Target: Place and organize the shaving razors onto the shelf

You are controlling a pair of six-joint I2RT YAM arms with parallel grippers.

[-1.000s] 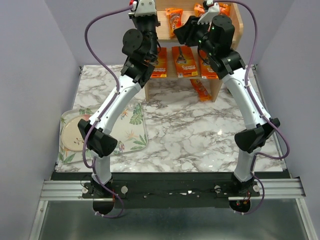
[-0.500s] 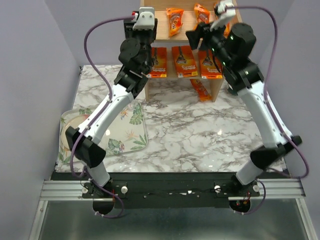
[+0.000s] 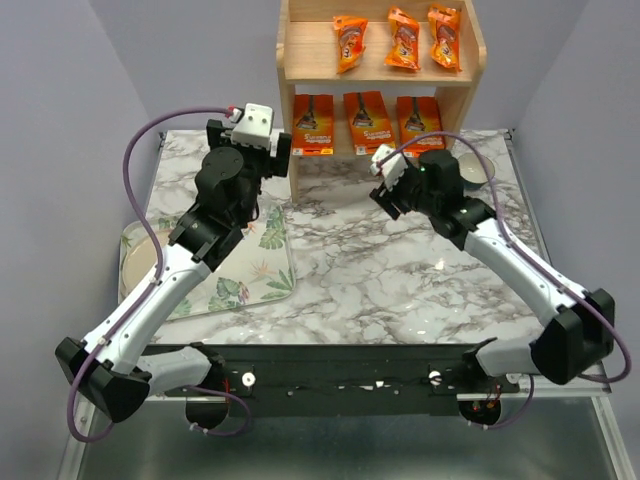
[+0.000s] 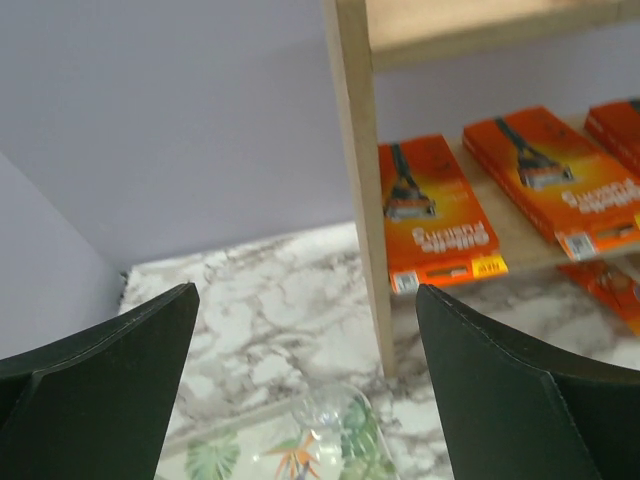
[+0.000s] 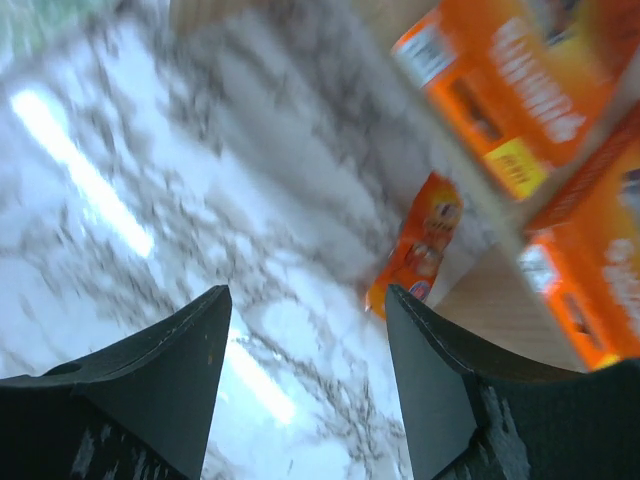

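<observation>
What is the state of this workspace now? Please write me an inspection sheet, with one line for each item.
Surface: marble table, no spill seen.
Job's things: shelf holds three narrow razor packs on the top board and three wide packs on the lower board; one more narrow pack lies on the table at the shelf's base.
Clutter: leaf-print tray at the left; bowl to the right of the shelf.
Grippers: left gripper open, empty; right gripper open, empty.
Cables: purple cables loop along both arms.
Surroundings: plain walls; metal rail at the near edge.
</observation>
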